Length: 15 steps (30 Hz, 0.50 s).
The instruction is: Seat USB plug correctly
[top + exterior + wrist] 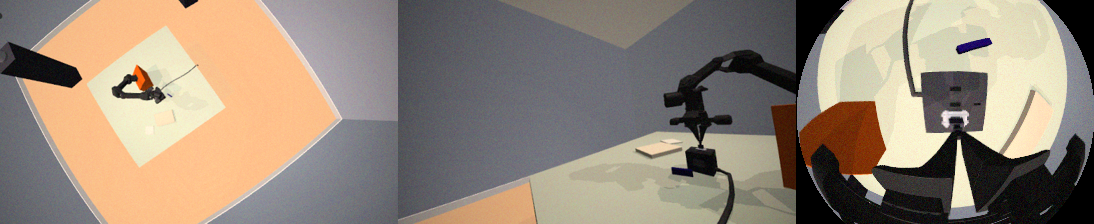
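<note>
The dark power cube (701, 160) (956, 100) stands on the pale green mat (608, 189), with a black cable (728, 196) (911, 30) (179, 78) leading off its side. A small USB plug (700, 145) (954, 120) sticks up from the socket on the cube's top face. My gripper (700, 143) (957, 135) (162, 95) points straight down over the cube and is shut on the USB plug, its fingertips meeting at the plug just above the cube's top.
A small blue block (682, 171) (974, 44) (169, 94) lies on the mat next to the cube. A flat beige slab (659, 149) (165, 117) and a small white tile (671, 141) (149, 129) lie farther off. A tall orange box (785, 143) (142, 78) (843, 136) stands near the arm's base.
</note>
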Each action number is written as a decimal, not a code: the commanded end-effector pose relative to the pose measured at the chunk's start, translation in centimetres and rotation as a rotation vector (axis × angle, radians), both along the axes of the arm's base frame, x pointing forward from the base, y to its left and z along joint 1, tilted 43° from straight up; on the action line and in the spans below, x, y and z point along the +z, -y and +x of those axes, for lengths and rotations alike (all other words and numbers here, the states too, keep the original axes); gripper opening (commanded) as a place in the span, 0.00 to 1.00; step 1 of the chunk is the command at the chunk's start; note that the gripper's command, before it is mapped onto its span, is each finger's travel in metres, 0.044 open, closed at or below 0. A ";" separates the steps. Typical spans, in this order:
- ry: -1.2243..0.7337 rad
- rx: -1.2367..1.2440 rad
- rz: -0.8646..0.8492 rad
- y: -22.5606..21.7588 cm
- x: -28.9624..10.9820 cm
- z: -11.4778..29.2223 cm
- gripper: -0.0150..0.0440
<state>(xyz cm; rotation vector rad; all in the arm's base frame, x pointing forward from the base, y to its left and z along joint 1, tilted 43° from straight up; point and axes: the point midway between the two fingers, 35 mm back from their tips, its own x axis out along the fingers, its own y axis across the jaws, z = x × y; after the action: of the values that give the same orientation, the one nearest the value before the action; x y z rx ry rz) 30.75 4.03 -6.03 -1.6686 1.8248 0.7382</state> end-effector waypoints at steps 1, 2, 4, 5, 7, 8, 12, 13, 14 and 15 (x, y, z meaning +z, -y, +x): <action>-0.002 0.004 -0.003 0.1 -0.1 0.0 0.25; -0.002 0.004 -0.003 0.1 -0.1 0.0 0.25; -0.002 0.004 -0.003 0.1 -0.1 0.0 0.25; -0.002 0.004 -0.003 0.2 -0.1 0.0 0.25; -0.002 0.004 -0.003 0.2 -0.1 0.0 0.25; -0.002 0.004 -0.003 0.2 -0.1 0.0 0.25; -0.002 0.004 -0.003 0.2 -0.2 0.0 0.25; -0.002 0.004 -0.003 0.2 -0.2 0.0 0.25; -0.002 0.004 -0.003 0.2 -0.2 0.0 0.25; -0.002 0.004 -0.003 0.2 -0.2 0.0 0.25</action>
<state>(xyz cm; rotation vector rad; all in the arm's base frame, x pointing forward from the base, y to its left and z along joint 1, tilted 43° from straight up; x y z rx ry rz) 30.75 3.93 -6.16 -1.6692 1.8241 0.7384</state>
